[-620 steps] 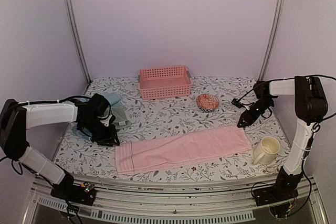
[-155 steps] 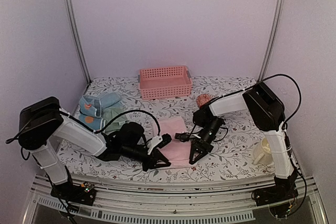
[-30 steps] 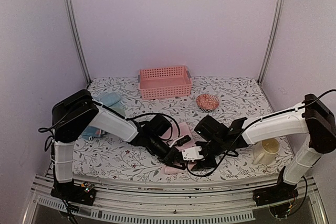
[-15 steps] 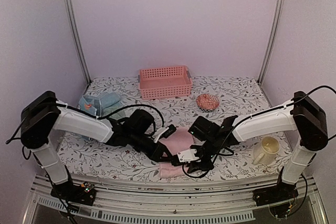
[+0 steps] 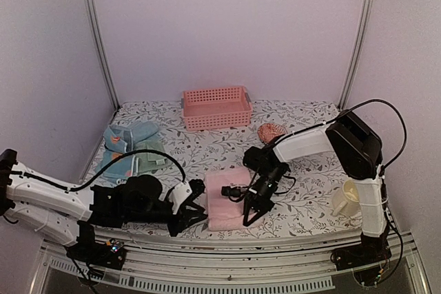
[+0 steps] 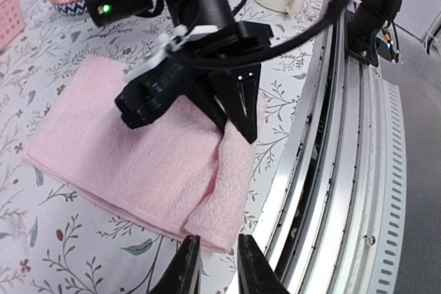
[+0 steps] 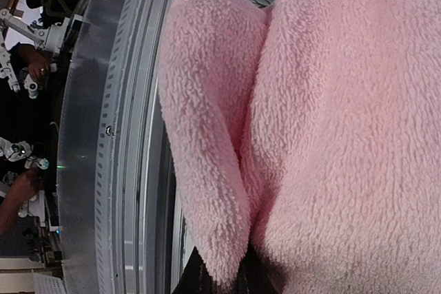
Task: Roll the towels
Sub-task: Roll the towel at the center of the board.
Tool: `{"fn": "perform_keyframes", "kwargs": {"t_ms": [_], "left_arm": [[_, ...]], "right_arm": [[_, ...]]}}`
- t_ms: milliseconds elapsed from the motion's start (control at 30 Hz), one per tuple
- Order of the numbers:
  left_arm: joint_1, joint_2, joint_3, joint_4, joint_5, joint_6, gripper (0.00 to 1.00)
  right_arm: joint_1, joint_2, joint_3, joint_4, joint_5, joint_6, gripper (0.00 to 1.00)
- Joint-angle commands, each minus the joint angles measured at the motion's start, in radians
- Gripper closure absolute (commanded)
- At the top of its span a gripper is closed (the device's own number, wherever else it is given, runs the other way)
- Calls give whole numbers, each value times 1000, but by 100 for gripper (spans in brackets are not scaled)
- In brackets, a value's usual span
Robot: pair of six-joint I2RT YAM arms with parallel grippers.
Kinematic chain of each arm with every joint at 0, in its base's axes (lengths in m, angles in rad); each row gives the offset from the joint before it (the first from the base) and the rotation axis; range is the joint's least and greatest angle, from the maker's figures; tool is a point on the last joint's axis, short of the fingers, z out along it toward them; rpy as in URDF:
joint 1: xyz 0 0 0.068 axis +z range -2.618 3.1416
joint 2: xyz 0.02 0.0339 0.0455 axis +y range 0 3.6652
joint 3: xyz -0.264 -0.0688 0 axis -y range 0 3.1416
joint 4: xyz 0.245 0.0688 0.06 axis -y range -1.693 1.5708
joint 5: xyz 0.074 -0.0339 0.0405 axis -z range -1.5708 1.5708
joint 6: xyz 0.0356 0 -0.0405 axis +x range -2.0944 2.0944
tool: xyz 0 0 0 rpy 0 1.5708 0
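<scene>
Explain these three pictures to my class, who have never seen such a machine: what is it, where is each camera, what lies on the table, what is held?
Two robot arms stand at the near edge of a table. The wide picture looks down from above and behind them; the other two come from cameras on each wrist. The right gripper pinches the near edge of a folded pink towel. The left gripper hangs open beside it, empty. Nearby lie blue and green towels, a pink basket, a mug and a dish.
</scene>
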Motion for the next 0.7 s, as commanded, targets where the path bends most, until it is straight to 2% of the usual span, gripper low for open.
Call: {"fn": "perform_keyframes", "kwargs": {"t_ms": [0, 100, 267, 400, 667], "left_arm": [[-75, 57, 64, 23, -72, 171, 79], [-119, 214, 183, -58, -84, 276, 75], [-163, 467, 382, -175, -252, 365, 64], [-162, 574, 455, -205, -283, 404, 64], [-160, 641, 461, -211, -268, 421, 71]], "right_arm": [[-18, 122, 45, -138, -4, -36, 94], [-20, 135, 70, -156, 5, -30, 94], [-21, 141, 79, -158, 16, -18, 93], [-21, 144, 77, -150, 13, -12, 93], [-21, 141, 81, -148, 5, -9, 92]]}}
